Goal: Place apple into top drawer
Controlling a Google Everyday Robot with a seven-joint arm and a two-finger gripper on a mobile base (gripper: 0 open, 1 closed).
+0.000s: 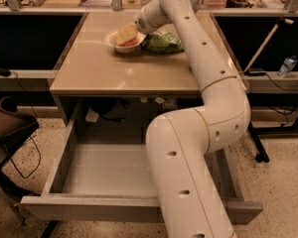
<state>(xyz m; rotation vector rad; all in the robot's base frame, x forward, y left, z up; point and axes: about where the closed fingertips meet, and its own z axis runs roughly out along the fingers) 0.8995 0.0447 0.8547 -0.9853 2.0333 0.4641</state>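
At the far end of the tan table (114, 71), your gripper (125, 34) sits down in the white bowl (111, 37), directly over the apple (132, 42). Apple: a red patch showing at the bowl's right side, just under the gripper. You cannot tell from this view whether the gripper is wide, narrow or already holding the apple. Green bag (164, 42): touching the bowl's right edge. Arm (208, 83): reaches from the near foreground up across the table's right side. Top drawer (89, 209): pulled fully out below the table, its grey floor bare, apple not yet in it.
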